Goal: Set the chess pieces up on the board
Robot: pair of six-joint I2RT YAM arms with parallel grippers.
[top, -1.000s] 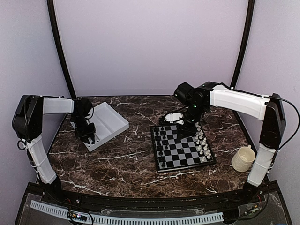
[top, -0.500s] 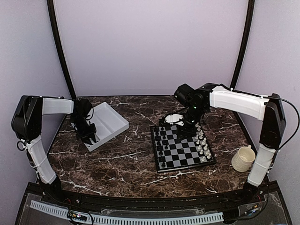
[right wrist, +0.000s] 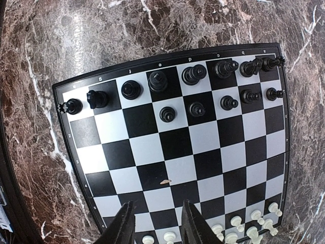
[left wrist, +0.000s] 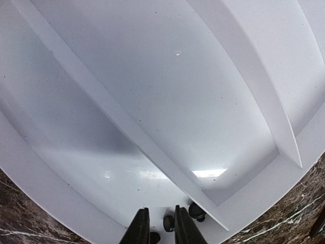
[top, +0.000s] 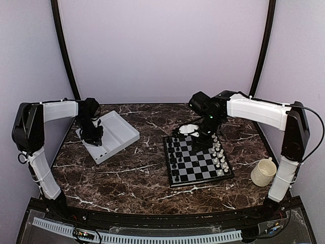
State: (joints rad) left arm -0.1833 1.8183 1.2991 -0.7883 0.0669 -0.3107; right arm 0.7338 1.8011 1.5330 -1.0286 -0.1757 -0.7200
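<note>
Left fingers (left wrist: 139, 226) stand nearly together in a corner of the white tray (left wrist: 152, 101), with one black chess piece (left wrist: 168, 222) in their narrow gap; I cannot tell whether they clamp it. On the bench (top: 132, 173), the board (right wrist: 175, 142) carries other black chess pieces (right wrist: 167, 114) along one side. Right fingers (right wrist: 192, 223) hang open and empty above the white chessmen (right wrist: 254, 216).

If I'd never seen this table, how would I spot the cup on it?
Find the chessboard on the dark marble table. Just past its right edge, near the front, the cup stands alone beside the right arm's white lower link. It is the only cream, rounded vessel; its neighbours are checkered or plain white.
</note>
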